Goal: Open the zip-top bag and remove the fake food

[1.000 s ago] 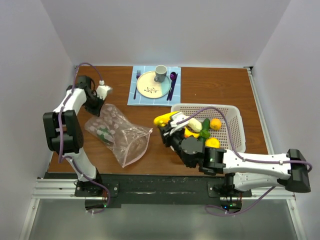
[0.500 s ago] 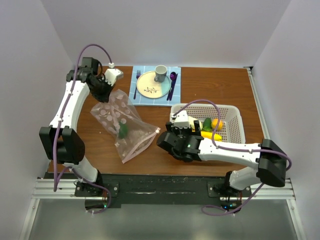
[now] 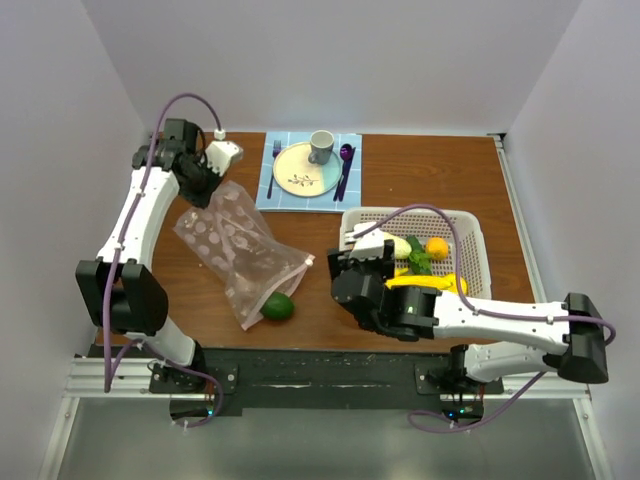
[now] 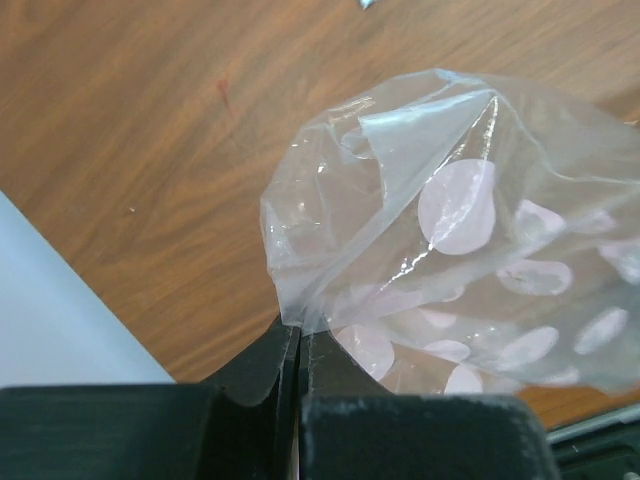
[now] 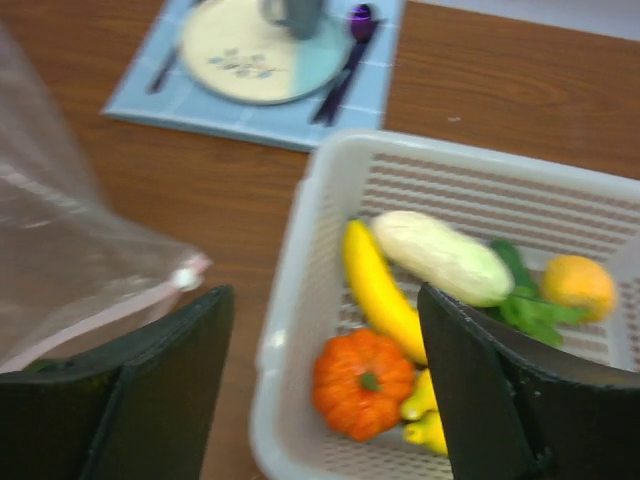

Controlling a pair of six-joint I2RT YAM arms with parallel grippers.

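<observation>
The zip-top bag (image 3: 238,250) lies slanted on the table, its pink zipper edge toward the front. My left gripper (image 3: 203,190) is shut on the bag's far closed end (image 4: 300,325) and holds it raised. A dark green piece of fake food (image 3: 278,307) rests on the table just outside the bag's mouth. My right gripper (image 5: 320,390) hangs open and empty over the left rim of the white basket (image 5: 290,260). More fake food lies in the basket: an orange pumpkin (image 5: 362,383), a banana (image 5: 378,290), a pale cucumber (image 5: 440,257) and an orange fruit (image 5: 577,285).
A blue placemat (image 3: 262,195) at the back holds a plate (image 3: 303,170), cup (image 3: 321,146) and cutlery. The basket (image 3: 472,232) sits at the right. The right arm's body (image 3: 400,305) lies in front of the basket, beside the bag's mouth.
The green piece has slid out of the bag's mouth onto the table. My right gripper opened and dropped the yellow food into the basket. The left gripper kept its grip, raising the bag's end.
</observation>
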